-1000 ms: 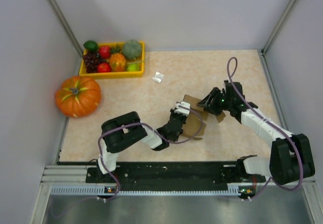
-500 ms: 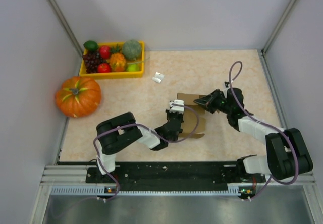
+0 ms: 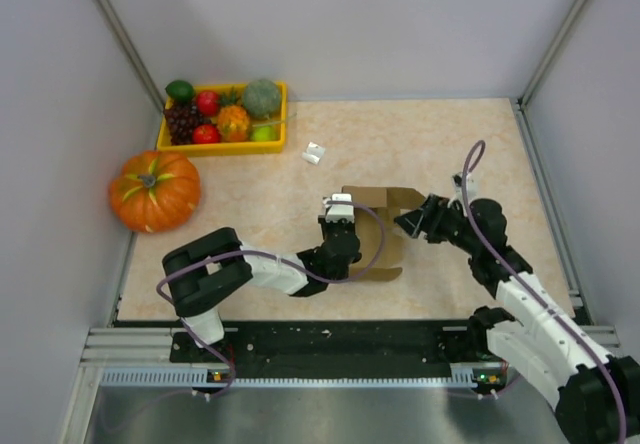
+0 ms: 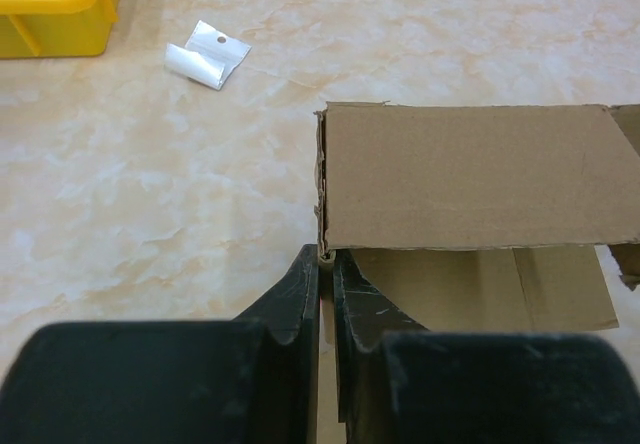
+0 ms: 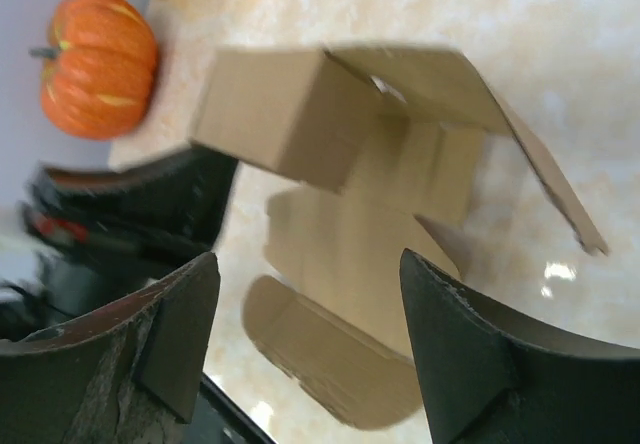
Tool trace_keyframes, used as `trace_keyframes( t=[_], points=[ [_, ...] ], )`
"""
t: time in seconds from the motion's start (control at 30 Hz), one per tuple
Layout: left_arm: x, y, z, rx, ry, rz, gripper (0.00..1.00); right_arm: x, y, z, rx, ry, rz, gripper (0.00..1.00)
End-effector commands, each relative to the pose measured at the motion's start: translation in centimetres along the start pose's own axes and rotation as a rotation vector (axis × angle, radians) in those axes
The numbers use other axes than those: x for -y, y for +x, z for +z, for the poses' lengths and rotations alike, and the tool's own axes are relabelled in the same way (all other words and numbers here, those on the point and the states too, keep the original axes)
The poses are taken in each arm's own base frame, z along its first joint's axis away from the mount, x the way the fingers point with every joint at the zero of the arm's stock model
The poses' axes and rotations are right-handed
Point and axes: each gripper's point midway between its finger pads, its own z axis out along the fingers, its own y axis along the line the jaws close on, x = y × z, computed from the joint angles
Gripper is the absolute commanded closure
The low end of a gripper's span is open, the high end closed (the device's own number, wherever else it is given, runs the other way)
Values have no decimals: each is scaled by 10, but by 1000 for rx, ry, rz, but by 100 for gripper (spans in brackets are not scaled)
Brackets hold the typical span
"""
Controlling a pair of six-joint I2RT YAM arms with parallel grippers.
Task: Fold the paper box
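The paper box (image 3: 378,232) is brown cardboard, partly raised, with one panel (image 4: 465,174) upright and flaps sticking out from its open end. My left gripper (image 4: 326,259) is shut on the thin left edge of that upright panel. In the top view this gripper (image 3: 340,226) is at the box's left side. My right gripper (image 3: 405,224) is just right of the box, open and apart from it. In the right wrist view the box (image 5: 290,114) lies beyond this gripper (image 5: 308,264), with nothing between the jaws.
A yellow tray (image 3: 222,147) of toy fruit stands at the back left, with an orange pumpkin (image 3: 154,190) beside it on the table. A small white packet (image 3: 315,153) lies behind the box. Grey walls close in the left, back and right.
My right gripper has let go of the box's right flap, opened and risen a little. My left gripper, still gripping, has shifted left with the box, which stands more upright.
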Motion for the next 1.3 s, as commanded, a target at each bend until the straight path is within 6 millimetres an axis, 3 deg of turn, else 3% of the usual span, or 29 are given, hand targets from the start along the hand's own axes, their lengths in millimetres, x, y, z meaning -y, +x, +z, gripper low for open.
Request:
trace_keyframes(
  t=[0.0,0.1,0.13,0.33,0.43,0.7,0.87,1.03,1.27],
  points=[
    [-5,-12,-5,-10,-33,-80,100,30,23,-4,53,76,-133,32],
    [-4,-12,-5,-15,-32,-87,100,36,22,8,42,111,-158,71],
    [-3,-12,-5,-16,-27,-90,100,40,20,15,25,134,-174,76],
    [-2,-13,-3,-8,-39,-64,100,51,7,35,46,198,-184,63],
    [-3,-12,-3,-4,-39,-63,100,58,16,49,15,196,-175,60],
    [-2,-6,-1,1,-34,-53,100,61,17,76,18,187,-169,63],
    [-3,-1,0,-4,-42,-41,100,47,18,83,19,137,-187,80],
    [0,3,0,-13,-34,-35,100,24,23,87,19,101,-224,79],
    [2,4,-1,-19,-23,-39,100,31,41,104,-42,98,-149,76]
  ],
)
